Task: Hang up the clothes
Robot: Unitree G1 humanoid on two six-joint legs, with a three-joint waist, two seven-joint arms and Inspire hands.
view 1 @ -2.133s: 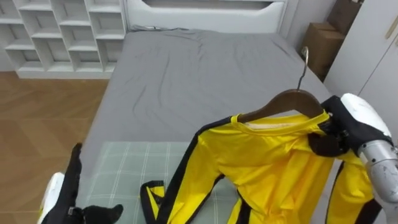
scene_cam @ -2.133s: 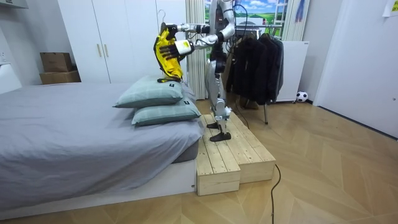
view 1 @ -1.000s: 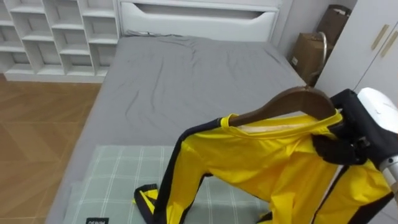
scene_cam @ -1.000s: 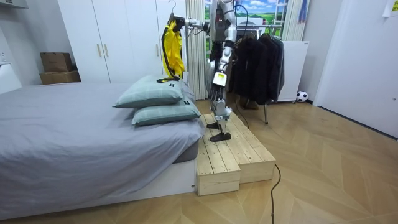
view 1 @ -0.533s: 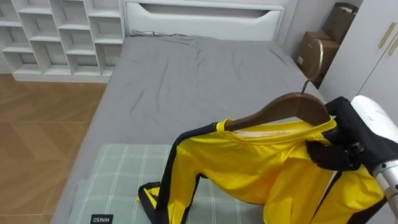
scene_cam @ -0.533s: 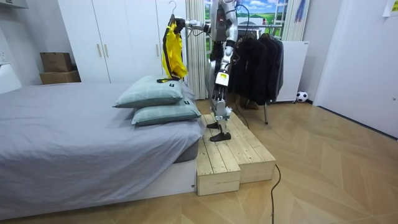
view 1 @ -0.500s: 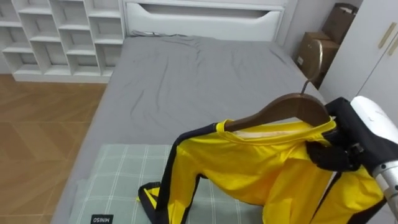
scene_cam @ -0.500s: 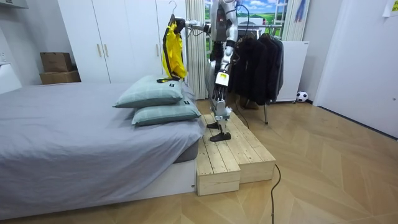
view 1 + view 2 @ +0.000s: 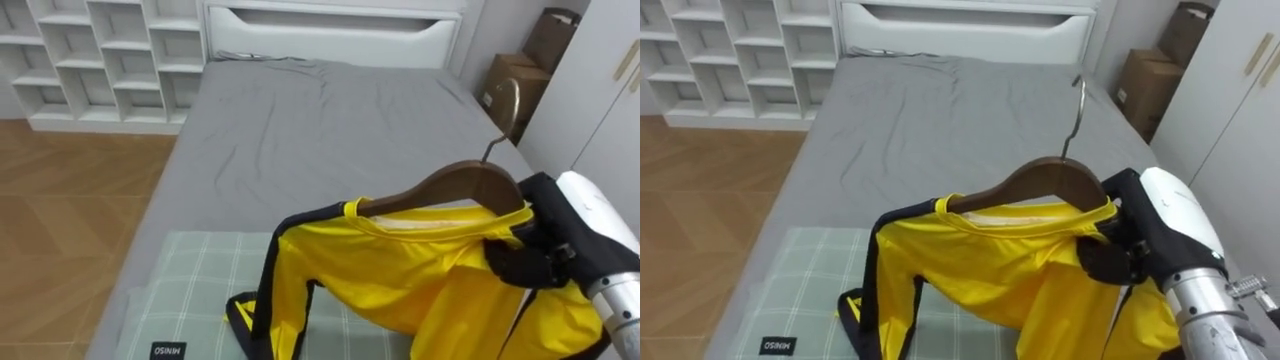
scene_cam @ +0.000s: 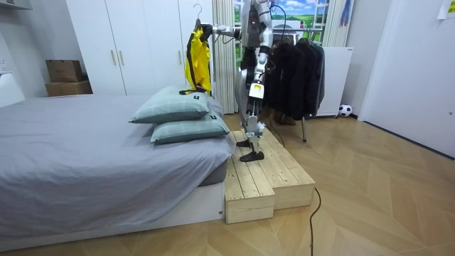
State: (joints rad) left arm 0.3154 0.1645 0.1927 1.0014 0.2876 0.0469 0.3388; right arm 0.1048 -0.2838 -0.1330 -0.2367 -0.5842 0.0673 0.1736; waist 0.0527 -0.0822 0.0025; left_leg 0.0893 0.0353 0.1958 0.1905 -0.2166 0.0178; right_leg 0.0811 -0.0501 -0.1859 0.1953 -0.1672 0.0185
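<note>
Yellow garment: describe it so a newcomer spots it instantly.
Start at the grey bed, then its checked pillows at the near end. Above them the robot's right hand grips a dark wooden hanger carrying the garment: bright yellow with black stripes, unlike the dark clothes hanging behind the robot.

I see the robot on the wooden platform (image 10: pixel 264 178) beside the bed (image 10: pixel 78 156), right hand (image 10: pixel 209 28) holding the yellow garment (image 10: pixel 197 65), seemingly over the pillows (image 10: pixel 174 108).

Grey bed (image 9: pixel 330 130), white headboard (image 9: pixel 330 40), white cube shelves (image 9: pixel 100 55), herringbone wood floor (image 9: pixel 60 220), white wardrobe (image 10: pixel 135 46), cardboard boxes (image 9: pixel 530 80).
</note>
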